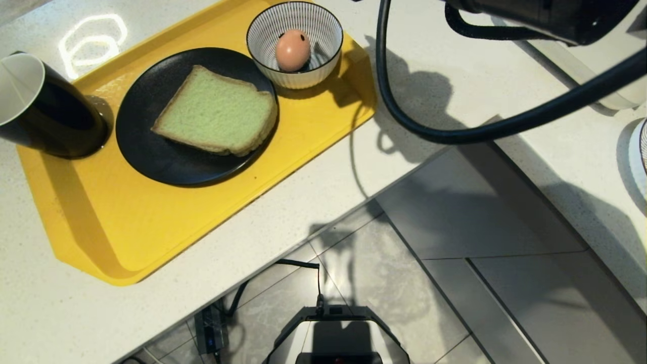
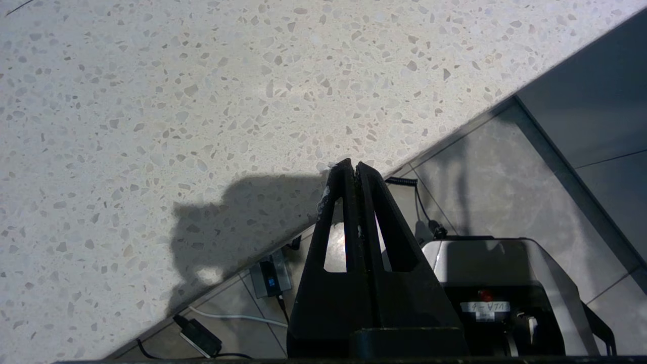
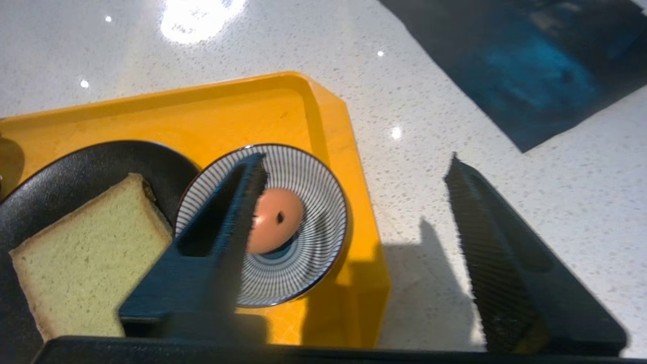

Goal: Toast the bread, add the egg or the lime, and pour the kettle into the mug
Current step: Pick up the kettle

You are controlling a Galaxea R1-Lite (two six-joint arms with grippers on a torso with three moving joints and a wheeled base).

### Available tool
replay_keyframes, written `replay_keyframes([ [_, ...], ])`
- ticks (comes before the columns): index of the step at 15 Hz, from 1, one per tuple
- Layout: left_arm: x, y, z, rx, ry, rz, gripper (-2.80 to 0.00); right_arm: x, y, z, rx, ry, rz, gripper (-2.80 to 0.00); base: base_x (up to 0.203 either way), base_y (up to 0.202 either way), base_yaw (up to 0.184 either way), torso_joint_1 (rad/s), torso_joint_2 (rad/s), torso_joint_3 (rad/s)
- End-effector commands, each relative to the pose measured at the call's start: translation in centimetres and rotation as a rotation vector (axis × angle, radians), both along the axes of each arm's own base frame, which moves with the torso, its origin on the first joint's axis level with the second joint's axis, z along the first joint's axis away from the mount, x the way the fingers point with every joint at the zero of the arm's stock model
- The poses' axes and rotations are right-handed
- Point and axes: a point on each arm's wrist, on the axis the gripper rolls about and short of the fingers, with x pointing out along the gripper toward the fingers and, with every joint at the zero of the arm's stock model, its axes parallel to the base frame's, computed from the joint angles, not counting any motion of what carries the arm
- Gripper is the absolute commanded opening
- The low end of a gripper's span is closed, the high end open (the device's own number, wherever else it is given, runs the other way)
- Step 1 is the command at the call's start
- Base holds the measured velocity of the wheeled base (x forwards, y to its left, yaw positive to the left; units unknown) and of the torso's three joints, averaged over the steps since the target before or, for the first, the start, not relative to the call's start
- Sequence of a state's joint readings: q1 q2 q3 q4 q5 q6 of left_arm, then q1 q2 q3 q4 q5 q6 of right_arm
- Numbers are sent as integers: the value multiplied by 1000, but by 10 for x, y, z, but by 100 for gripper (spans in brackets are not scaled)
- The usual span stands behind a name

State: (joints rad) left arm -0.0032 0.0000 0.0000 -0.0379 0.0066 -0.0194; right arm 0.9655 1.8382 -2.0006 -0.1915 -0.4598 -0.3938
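Head view: bread (image 1: 216, 112) on the plate (image 1: 151, 156), egg (image 1: 292, 49) in the bowl (image 1: 323, 30), both done; mug (image 1: 45, 108) awaits pouring. Right gripper (image 3: 354, 202) fingers spread, empty; left gripper (image 2: 354, 172) fingers pressed together.

One yellow tray (image 1: 151, 237) lies on the one speckled worktop (image 1: 455, 76). On the tray there is one black plate (image 1: 151, 151), and on it one slice of bread (image 1: 217, 111). There is one striped bowl (image 1: 303, 76), with one egg (image 1: 292, 49) inside. One mug (image 1: 45, 111) stands at the tray's left end. At the far right edge a single pale rounded object (image 1: 638, 156) shows, perhaps another dish; too little is visible to tell.
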Motion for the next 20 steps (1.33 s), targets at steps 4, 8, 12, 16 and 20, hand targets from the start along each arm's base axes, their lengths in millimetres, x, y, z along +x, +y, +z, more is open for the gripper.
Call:
replay_keyframes([
  [4,1,0,-4,-1,13,0,-280,-14,-20,17,43,-25,-12,-280,0,0,0,0,0,0],
  [8,1,0,-4,-1,13,1,-280,-27,-42,32,95,-38,-55,-280,0,0,0,0,0,0],
  [12,1,0,-4,-1,13,0,-280,-48,-72,51,149,-75,-55,-280,0,0,0,0,0,0],
  [16,1,0,-4,-1,13,1,-280,-86,-121,59,141,-63,-47,-280,0,0,0,0,0,0],
  [20,1,0,-4,-1,13,1,-280,-104,-171,31,45,25,-139,-280,0,0,0,0,0,0],
])
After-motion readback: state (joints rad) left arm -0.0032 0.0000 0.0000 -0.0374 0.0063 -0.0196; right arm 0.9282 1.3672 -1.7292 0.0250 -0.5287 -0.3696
